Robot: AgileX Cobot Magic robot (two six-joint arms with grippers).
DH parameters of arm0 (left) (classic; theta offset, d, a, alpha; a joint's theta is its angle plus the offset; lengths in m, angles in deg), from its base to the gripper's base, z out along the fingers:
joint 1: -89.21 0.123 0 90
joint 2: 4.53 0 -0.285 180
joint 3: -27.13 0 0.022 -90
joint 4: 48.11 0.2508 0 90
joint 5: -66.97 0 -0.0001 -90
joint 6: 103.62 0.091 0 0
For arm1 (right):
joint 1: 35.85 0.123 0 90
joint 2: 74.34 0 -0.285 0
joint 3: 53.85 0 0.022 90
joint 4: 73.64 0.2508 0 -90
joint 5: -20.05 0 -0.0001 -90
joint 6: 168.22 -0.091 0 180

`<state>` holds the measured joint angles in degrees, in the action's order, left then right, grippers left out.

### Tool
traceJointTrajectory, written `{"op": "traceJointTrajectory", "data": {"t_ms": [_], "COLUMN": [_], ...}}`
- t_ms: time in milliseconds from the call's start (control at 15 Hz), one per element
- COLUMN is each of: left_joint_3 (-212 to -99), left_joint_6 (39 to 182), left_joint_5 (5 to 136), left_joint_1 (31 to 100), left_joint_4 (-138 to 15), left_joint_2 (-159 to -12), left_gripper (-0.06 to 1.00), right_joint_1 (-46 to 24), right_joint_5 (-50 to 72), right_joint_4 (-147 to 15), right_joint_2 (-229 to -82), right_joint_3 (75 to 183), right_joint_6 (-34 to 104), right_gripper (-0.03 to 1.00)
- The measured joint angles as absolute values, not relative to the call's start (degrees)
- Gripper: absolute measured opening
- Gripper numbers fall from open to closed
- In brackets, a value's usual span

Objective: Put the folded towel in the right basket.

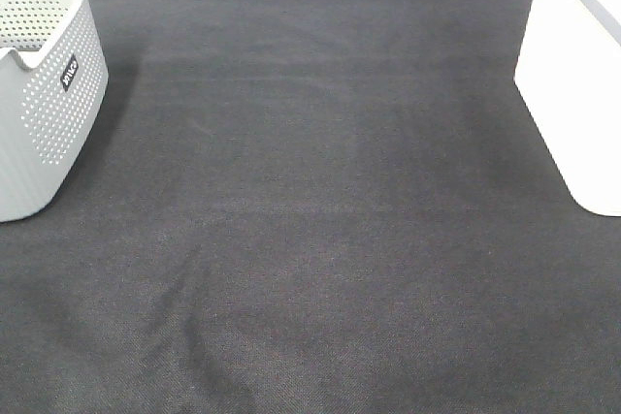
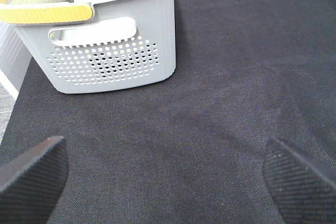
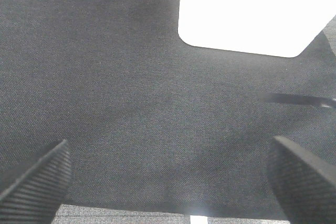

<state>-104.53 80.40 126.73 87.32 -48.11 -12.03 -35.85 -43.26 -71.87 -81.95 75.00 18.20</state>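
Note:
The folded towel does not show in any view. The right basket is a large white bin with plain sides at the right edge of the exterior high view; it also shows in the right wrist view as a bright white block with rounded corners. My left gripper is open and empty above the dark cloth, short of the grey perforated basket. My right gripper is open and empty above the dark cloth, short of the white bin. Neither gripper shows in the exterior high view.
The grey perforated basket with a small black label stands at the left edge, with a yellow-edged handle and a white thing inside. A dark cloth covers the table. A thin dark cable lies near the white bin.

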Motion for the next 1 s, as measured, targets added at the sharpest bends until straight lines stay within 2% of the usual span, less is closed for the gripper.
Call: {"op": "traceJointTrajectory", "data": {"t_ms": [1000], "left_joint_3": [-104.5], "left_joint_6": [80.4], "left_joint_5": [126.7], "left_joint_1": [87.3], "left_joint_4": [-48.1], "left_joint_2": [-12.0], "left_gripper": [0.93], "right_joint_1": [-35.8], "right_joint_5": [-43.2], "right_joint_4": [-71.9], "right_joint_2": [-81.9], "right_joint_3": [75.0], "right_joint_6": [18.2], "right_gripper": [0.97]}}
